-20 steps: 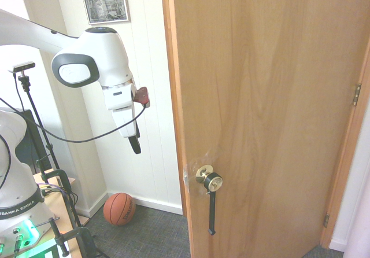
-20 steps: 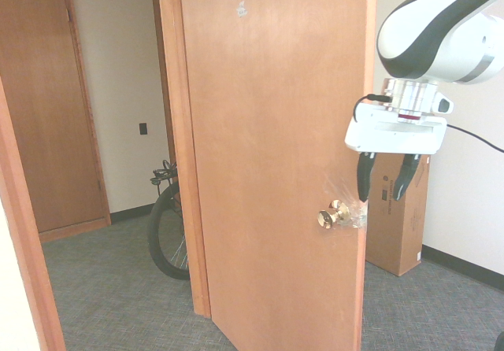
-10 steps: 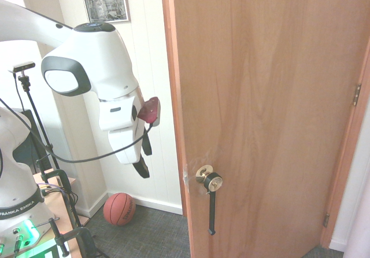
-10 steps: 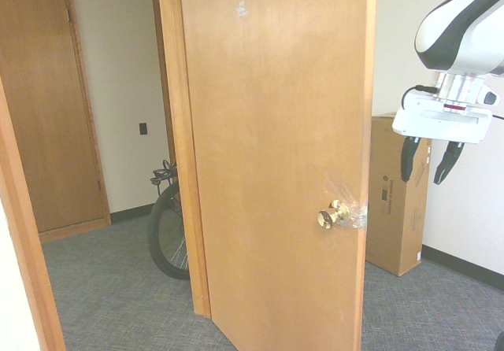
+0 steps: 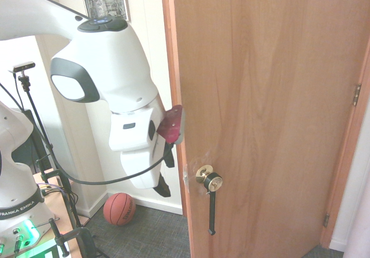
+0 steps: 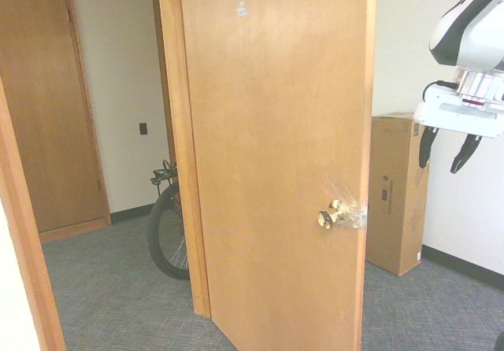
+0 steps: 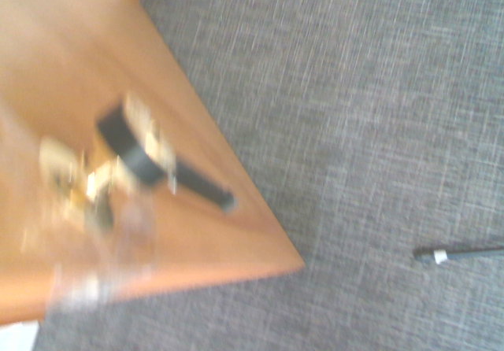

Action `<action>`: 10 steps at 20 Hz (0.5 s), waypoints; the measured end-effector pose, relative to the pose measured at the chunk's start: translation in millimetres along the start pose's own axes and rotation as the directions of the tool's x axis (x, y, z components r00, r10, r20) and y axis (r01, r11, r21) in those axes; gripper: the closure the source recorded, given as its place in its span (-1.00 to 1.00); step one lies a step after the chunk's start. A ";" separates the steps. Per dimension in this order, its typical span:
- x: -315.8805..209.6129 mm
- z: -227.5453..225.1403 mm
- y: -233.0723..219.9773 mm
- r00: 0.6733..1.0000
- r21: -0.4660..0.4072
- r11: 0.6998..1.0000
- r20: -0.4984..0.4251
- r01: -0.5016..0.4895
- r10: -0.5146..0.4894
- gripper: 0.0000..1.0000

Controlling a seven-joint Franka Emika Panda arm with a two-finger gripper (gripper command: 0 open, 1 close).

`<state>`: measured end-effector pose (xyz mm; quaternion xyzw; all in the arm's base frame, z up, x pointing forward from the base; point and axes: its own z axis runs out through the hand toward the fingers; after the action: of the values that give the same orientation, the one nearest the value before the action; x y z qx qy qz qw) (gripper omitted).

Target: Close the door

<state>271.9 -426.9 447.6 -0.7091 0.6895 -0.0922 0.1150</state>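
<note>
The door [image 5: 272, 96] is a tall light-brown wooden slab standing partly open, with an orange-brown free edge. Below mid-height it carries a round brass knob [image 5: 208, 179] with a thin black strap [image 5: 211, 212] hanging from it. From the other side the door [image 6: 276, 131] shows its second knob [image 6: 333, 213] beside some clear tape. My gripper [image 6: 441, 166] hangs open and holds nothing, well to the right of the door's free edge and not touching it. In the first exterior view my gripper [image 5: 167, 177] is just left of that edge, above knob height. The wrist view shows the door [image 7: 71, 68] and strap [image 7: 181, 174], blurred.
An orange basketball [image 5: 119, 208] lies on the grey carpet by the white panelled wall [image 5: 150, 67]. A tall cardboard box [image 6: 398, 193] stands against the wall behind the gripper. A bicycle wheel [image 6: 165, 225] sits behind the door. Another wooden door [image 6: 47, 107] is shut at far left.
The gripper has moved rightward in the second exterior view and nearer the camera in the first. It stays open. The door looks unmoved.
</note>
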 end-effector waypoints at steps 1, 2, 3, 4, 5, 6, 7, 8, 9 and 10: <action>2.7 3.6 -6.6 1.000 0.013 1.000 0.003 -0.002 0.002 -1.00; 3.7 7.7 -13.8 1.000 0.038 0.999 0.001 -0.008 0.008 -1.00; 3.8 12.0 -21.7 1.000 0.064 0.998 -0.003 -0.014 0.014 -1.00; 2.4 17.3 -29.6 1.000 0.080 0.997 -0.007 -0.014 0.015 -1.00; 0.5 22.9 -37.4 1.000 0.095 0.995 -0.012 -0.016 0.017 -1.00; -1.3 29.0 -44.9 1.000 0.110 0.994 -0.017 -0.018 0.020 -1.00; -4.1 34.6 -51.6 1.000 0.121 0.992 -0.016 -0.015 0.017 -1.00; -6.6 40.0 -57.4 1.000 0.134 0.991 -0.014 -0.006 0.008 -1.00; -8.9 44.2 -62.7 1.000 0.148 0.989 -0.016 0.008 -0.006 -1.00; -10.5 47.9 -67.0 1.000 0.159 0.987 -0.021 0.022 -0.019 -1.00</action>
<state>349.6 -413.2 421.5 -0.7038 0.6737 -0.1551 0.1638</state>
